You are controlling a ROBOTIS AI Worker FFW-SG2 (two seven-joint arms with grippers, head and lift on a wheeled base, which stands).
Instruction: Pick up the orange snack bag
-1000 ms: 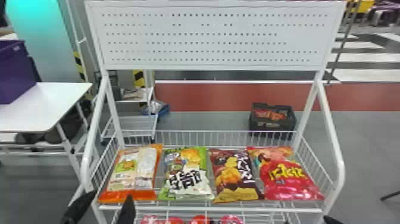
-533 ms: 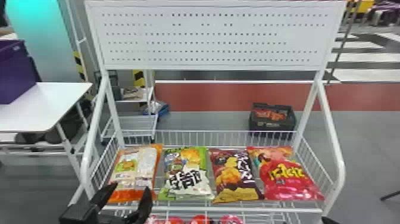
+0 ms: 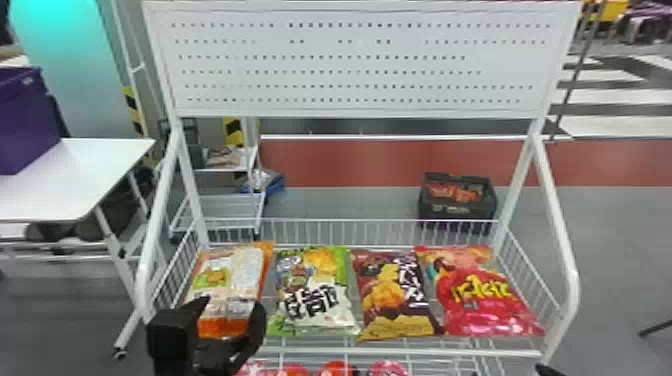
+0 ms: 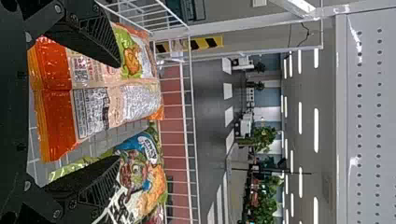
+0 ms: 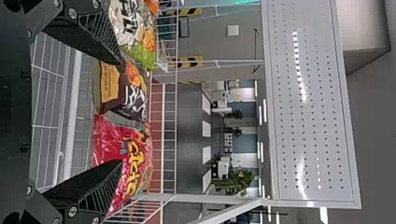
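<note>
Yellow lettering (image 3: 482, 292) on red bag (image 3: 492, 322), black lettering (image 3: 311, 302) on green-and-white bag (image 3: 325, 260), white lettering (image 3: 411, 280) on brown bag (image 3: 372, 295), square code (image 4: 80, 73) and small print (image 4: 91, 112) too fine to read on orange snack bag (image 4: 53, 112)

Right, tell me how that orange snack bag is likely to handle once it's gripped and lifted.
The orange snack bag looks like thin, glossy, wrinkled film, so it will probably flex and may slip a little. Filled out like a pillow, it is likely light for its size. Its flat orange end seam will probably fold if pinched there.

fingers (image 5: 88, 193) before orange snack bag (image 5: 116, 144)
</note>
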